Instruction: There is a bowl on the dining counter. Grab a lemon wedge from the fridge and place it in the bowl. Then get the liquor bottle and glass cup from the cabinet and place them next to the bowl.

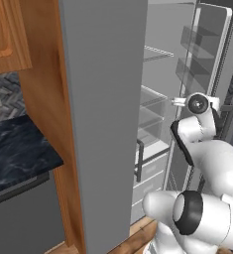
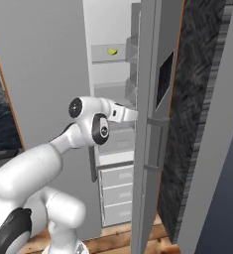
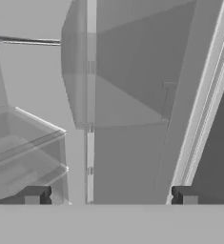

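fridge point(image 2: 147, 149) door swung open to expose shelves | lemon wedge point(image 2: 111, 50) on upper shelf, above hand | gripper point(image 3: 111, 195) jaws wide apart, empty, at the door's inner side to push it wider

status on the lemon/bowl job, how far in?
Done: right fridge door stands partly open. In hand: open, empty tool pushing that door wider from inside, well below the lemon wedge on an upper shelf. Left: grab wedge, put it in the bowl, then bottle and cup.

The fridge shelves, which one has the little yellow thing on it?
The top shelf in the fridge, seen in the right base view. The lemon wedge sits there, above the robot's hand. The shelves and drawers below show nothing yellow.
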{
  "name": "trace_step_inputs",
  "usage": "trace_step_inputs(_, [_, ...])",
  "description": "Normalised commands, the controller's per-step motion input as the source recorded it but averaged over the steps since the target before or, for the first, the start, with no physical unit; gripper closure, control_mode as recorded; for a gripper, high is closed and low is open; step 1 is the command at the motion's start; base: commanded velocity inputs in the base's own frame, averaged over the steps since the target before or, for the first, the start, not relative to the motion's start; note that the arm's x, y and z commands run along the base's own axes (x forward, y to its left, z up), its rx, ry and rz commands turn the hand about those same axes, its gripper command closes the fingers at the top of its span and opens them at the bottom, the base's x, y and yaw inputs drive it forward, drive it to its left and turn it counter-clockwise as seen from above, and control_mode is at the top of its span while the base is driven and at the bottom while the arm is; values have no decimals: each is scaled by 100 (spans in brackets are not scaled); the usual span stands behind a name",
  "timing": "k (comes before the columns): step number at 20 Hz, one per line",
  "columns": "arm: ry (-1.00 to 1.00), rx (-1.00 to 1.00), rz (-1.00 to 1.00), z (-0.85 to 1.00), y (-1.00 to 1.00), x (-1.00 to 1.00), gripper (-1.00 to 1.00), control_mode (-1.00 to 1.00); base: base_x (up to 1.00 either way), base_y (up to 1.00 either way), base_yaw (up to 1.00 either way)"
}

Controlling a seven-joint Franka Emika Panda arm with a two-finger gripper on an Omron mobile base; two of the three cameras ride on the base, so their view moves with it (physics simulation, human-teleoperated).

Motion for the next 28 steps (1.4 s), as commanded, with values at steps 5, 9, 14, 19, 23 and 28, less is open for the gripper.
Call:
trace_step_inputs(5, [-7, 0, 0, 0, -45, 0, -100, -100, 0, 0, 0])
trace_step_inputs(9, [-5, 0, 0, 0, -48, 1, -100, -100, 0, 0, 0])
trace_step_inputs(14, [-3, 0, 0, 0, -51, 7, -100, -100, 0, 0, 0])
trace_step_inputs(19, [-2, 0, -2, 0, -71, 11, -100, -100, 0, 0, 0])
trace_step_inputs(23, [0, 0, -3, 0, -89, 28, -100, -100, 0, 0, 0])
trace_step_inputs(28, [0, 0, -1, 0, -88, 24, -100, -100, 0, 0, 0])
